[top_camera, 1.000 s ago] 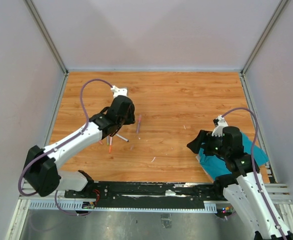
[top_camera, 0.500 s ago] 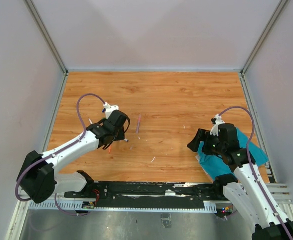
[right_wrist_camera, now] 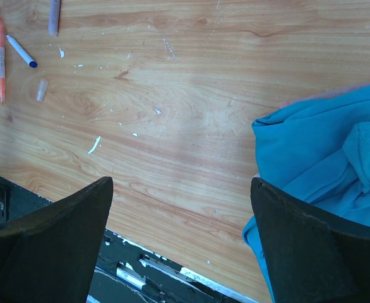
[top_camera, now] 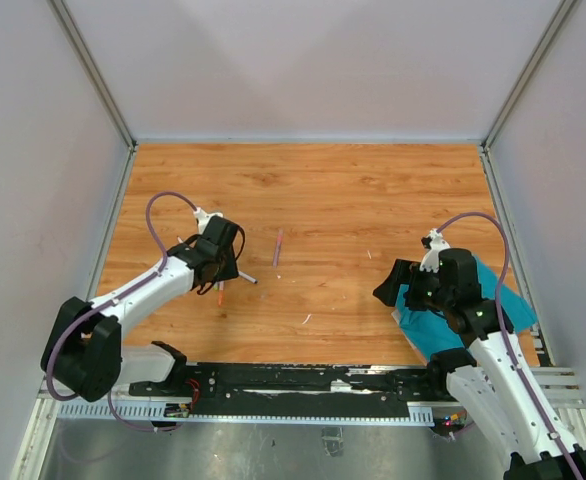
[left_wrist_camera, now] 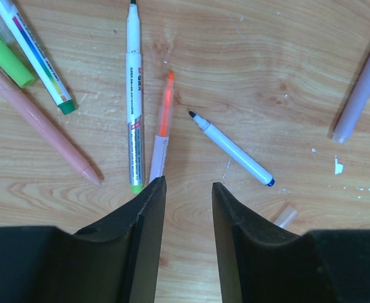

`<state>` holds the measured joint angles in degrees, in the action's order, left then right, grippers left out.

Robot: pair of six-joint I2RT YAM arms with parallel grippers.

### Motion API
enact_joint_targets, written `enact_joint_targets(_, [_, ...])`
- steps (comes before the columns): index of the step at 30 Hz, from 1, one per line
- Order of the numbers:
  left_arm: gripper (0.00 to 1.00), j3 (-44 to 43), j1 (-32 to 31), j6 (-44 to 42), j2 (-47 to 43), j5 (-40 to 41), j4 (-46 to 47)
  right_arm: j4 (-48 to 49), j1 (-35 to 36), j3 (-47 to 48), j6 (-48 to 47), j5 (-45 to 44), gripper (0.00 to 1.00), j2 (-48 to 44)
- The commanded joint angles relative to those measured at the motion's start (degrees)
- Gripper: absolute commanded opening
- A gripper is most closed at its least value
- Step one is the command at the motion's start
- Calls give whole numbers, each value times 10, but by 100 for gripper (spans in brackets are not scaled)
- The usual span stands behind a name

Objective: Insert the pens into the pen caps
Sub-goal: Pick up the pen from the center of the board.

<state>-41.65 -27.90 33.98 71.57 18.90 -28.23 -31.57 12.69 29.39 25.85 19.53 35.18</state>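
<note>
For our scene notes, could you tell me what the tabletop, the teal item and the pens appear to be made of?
Tabletop: wood or wood-look laminate, matte, visible grain. Teal item: soft fabric, it folds and creases. Pens: probably smooth plastic, slightly glossy printed barrels.

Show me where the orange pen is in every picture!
Top camera: the orange pen sits left of middle, slightly low.
Left wrist: the orange pen stands mid-picture.
Right wrist: the orange pen hugs the left edge, near the top.
Shared landmark: the purple pen, to its right in every view.
</note>
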Motion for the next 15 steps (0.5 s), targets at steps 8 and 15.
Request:
enact_joint_targets(8, [37, 15, 27, -20, 60, -9, 27, 5, -7, 11, -10, 13, 90, -9])
enact_joint_targets(15, [37, 24, 34, -23, 68, -19, 41, 7, -7, 10, -10, 18, 89, -11])
